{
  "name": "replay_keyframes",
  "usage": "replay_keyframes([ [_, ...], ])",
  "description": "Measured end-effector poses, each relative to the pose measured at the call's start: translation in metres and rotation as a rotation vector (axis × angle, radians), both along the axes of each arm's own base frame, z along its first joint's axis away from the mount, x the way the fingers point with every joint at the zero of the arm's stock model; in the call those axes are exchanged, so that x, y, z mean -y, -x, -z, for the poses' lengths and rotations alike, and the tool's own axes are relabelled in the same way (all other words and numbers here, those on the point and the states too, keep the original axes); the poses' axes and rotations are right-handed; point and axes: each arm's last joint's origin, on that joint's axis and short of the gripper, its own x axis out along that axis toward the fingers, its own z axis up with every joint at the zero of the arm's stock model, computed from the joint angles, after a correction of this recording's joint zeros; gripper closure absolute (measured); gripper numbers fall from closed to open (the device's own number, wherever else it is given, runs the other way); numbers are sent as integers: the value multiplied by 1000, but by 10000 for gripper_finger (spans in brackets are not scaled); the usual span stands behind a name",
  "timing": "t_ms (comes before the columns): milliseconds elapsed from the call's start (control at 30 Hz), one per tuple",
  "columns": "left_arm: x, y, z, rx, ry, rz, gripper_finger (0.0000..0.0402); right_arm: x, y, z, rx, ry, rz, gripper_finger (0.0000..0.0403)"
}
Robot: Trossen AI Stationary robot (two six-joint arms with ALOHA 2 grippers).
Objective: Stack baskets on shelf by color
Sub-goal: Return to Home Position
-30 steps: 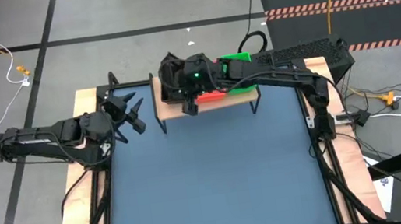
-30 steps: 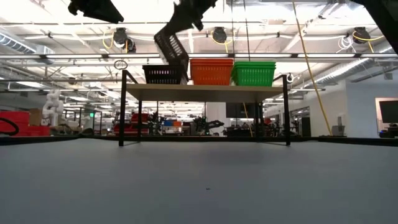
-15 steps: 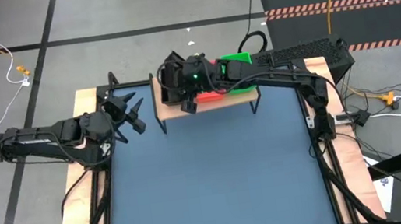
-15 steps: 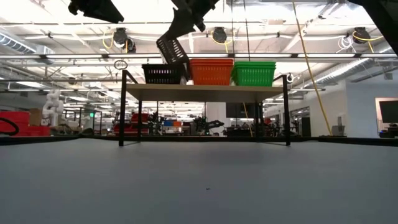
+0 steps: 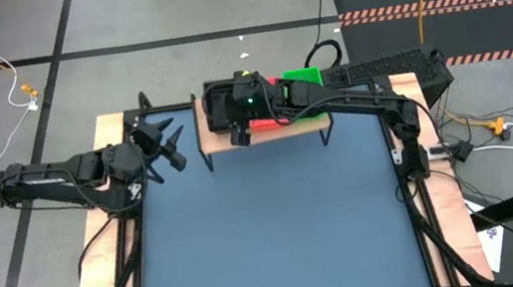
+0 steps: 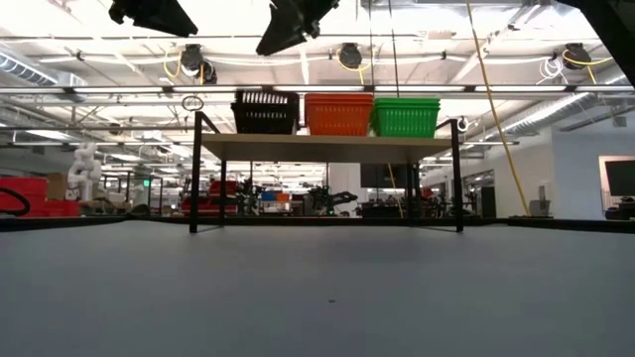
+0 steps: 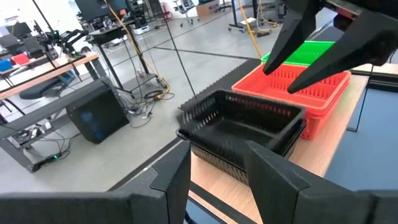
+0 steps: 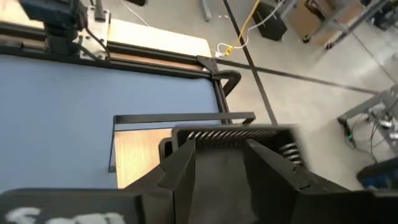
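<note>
The wooden shelf [image 6: 327,147] stands at the table's far edge. It carries a black basket stack [image 6: 266,111] at its left end, a red stack [image 6: 337,114] in the middle and a green stack [image 6: 405,117] at the right. The top black basket [image 7: 249,127] lies level on its stack. My right gripper [image 6: 288,25] hovers open just above the black stack, touching nothing; it also shows in the left wrist view [image 7: 283,78]. My left gripper [image 5: 168,146] waits open and empty left of the shelf.
The blue-grey tabletop [image 5: 279,231] stretches from the shelf toward the near edge, with wooden side edges [image 5: 104,276]. The shelf's thin black legs [image 6: 194,174] stand on it. Cables and mats lie on the floor beyond the table.
My right gripper held a black basket tilted, hanging over the shelf's left end. It has let go, and the basket has dropped and now lies level on top of the black stack. The gripper stays above it.
</note>
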Motion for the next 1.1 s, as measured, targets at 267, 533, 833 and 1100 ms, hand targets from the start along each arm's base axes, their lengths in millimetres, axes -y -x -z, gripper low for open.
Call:
replay_keyframes([
  [267, 0, 0, 0, 3, 0, 0, 250, -10, -7, 10, -43, 21, -41, 281],
  [533, 0, 0, 1, -25, -11, 7, 250, -42, 17, -9, -119, 68, 4, 288],
  [833, 22, 3, 9, 32, -72, 255, 250, -105, 101, -31, 83, -154, -248, 318],
  [1100, 25, 29, 31, 170, -136, 383, 250, -107, 200, 13, 393, -294, -350, 356],
])
